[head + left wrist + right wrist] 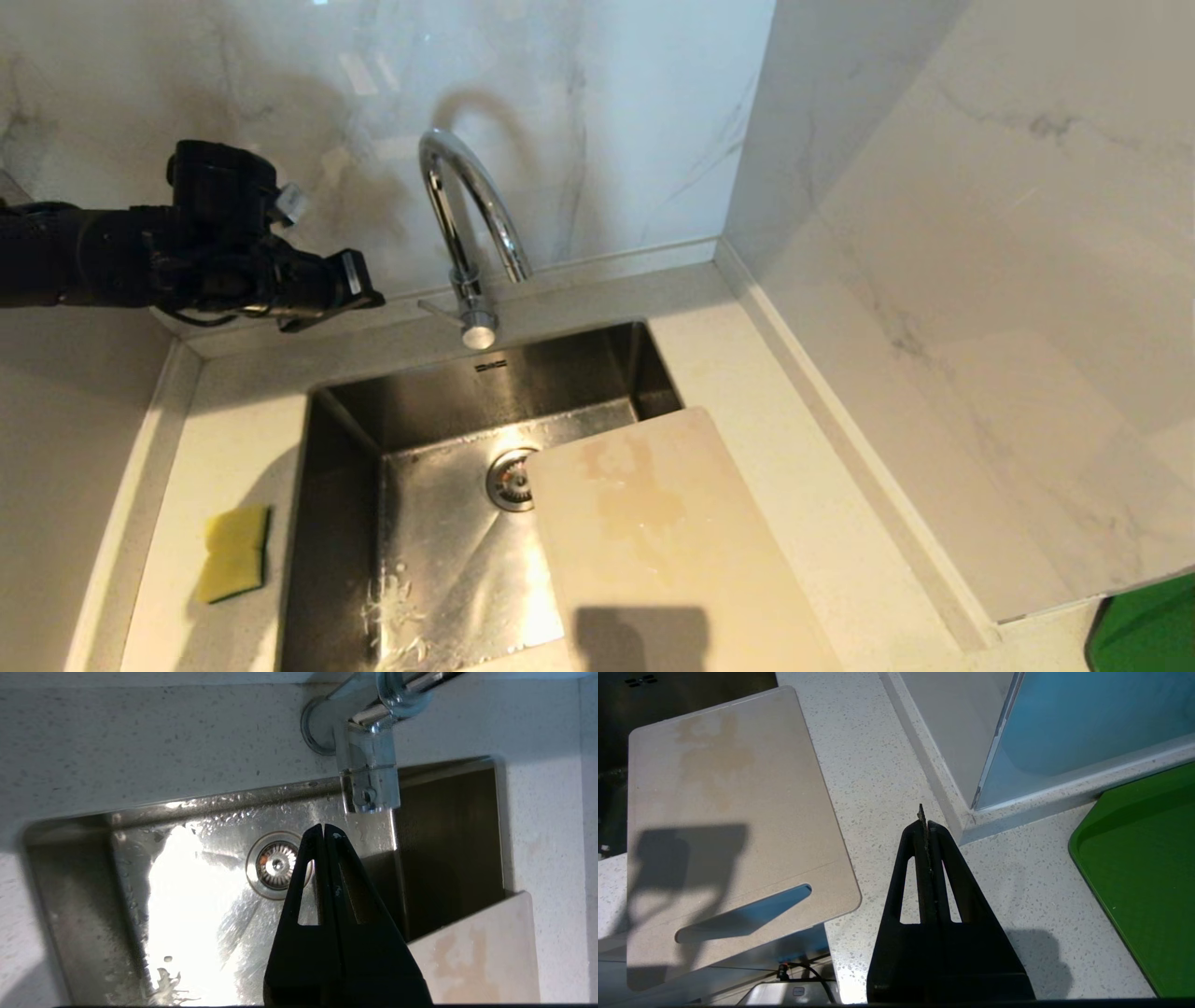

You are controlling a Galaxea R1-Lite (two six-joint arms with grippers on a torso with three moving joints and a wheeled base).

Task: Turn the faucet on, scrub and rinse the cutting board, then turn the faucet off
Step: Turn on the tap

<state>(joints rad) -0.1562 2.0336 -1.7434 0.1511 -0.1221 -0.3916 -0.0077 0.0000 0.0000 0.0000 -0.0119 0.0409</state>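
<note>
The chrome faucet (467,201) arches over the back edge of the steel sink (523,378), and no stream of water shows under it. The cream cutting board (653,532) lies tilted over the sink's right side, with tan stains on its face. My left gripper (366,291) hovers shut and empty at the back left, level with the faucet's lower part and a short way to its left. In the left wrist view its tips (323,828) sit just short of the faucet (369,765). My right gripper (923,823) hangs shut over the counter beside the cutting board (724,812).
A yellow sponge (233,553) lies on the counter left of the sink. A green tray (1148,625) sits at the front right. Marble walls close the back and right sides. The drain (512,478) shows in the wet sink floor.
</note>
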